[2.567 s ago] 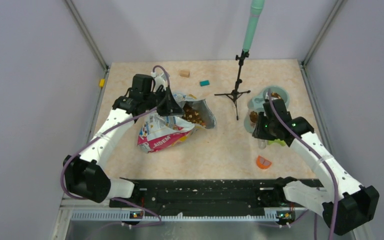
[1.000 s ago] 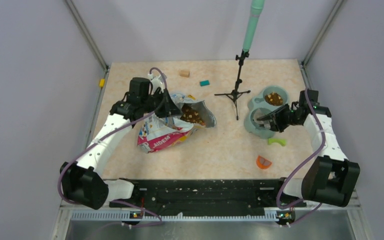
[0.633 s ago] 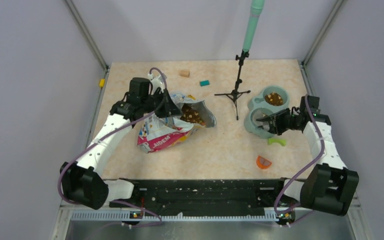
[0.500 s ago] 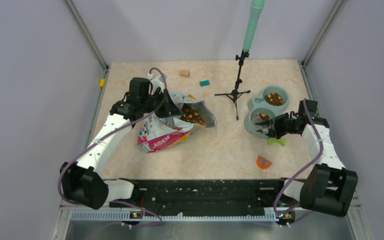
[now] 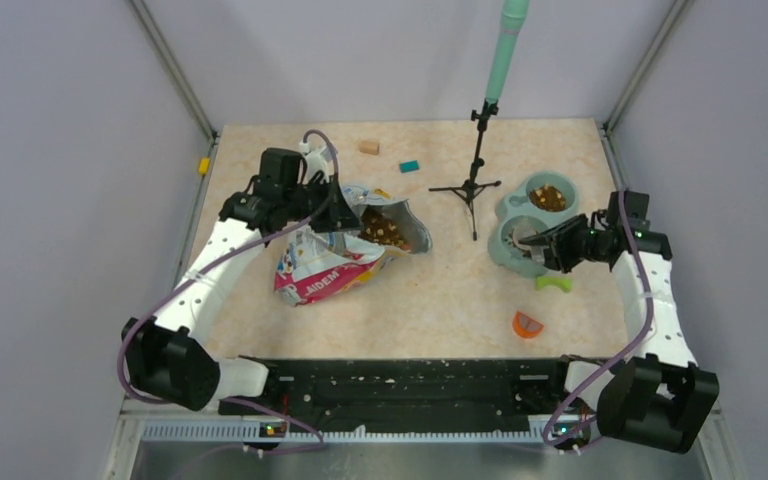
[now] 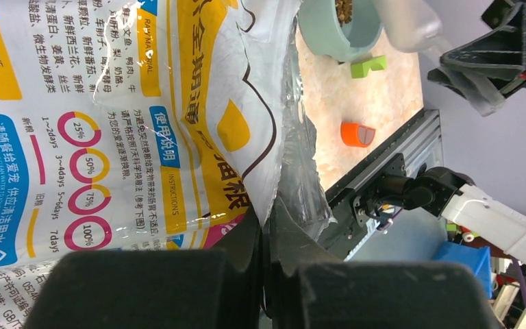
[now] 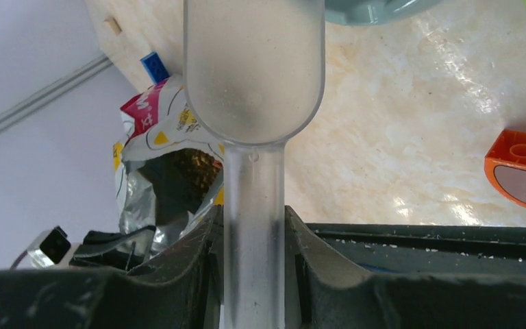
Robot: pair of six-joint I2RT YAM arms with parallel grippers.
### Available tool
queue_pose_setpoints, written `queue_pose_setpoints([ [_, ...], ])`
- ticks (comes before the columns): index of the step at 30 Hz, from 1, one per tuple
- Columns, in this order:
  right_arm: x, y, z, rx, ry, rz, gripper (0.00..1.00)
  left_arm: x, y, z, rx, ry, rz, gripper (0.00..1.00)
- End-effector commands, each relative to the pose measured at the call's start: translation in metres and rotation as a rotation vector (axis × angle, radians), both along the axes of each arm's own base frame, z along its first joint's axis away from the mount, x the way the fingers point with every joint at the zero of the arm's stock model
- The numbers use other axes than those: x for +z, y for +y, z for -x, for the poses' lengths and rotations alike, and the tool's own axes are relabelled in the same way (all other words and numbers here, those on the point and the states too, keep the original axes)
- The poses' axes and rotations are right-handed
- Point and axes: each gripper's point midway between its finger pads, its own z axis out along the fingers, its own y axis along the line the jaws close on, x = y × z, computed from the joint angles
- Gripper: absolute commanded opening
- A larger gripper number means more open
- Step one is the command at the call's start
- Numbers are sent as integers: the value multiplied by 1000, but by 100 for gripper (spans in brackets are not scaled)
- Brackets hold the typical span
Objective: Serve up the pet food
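Note:
The crinkly yellow-white-pink bag [image 5: 330, 262] lies left of centre, its mouth open to the right, with brown kibble [image 5: 385, 231] inside. My left gripper [image 5: 336, 214] is shut on the bag's upper edge, which is pinched flat between the jaws in the left wrist view [image 6: 267, 226]. My right gripper [image 5: 563, 245] is shut on the handle of a clear plastic scoop [image 7: 253, 62], which looks empty. The scoop [image 5: 532, 240] hovers over the near cup of the teal double bowl [image 5: 513, 208]. The far cup holds kibble [image 5: 548, 197].
A tripod stand [image 5: 474, 150] with a teal pole stands between the bag and the bowl. A green piece [image 5: 553, 283] and an orange brick [image 5: 527, 324] lie in front of the bowl. A tan wooden block [image 5: 368, 146] and a teal block [image 5: 409, 166] lie at the back.
My right arm has swung out to the right and the scoop is still over the near cup. The left gripper keeps holding the bag in place.

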Motion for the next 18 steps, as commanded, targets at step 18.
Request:
queue_pose_setpoints([
  [18, 82, 133, 87, 948, -645, 543, 0, 27, 20, 51, -289, -74, -141, 0],
])
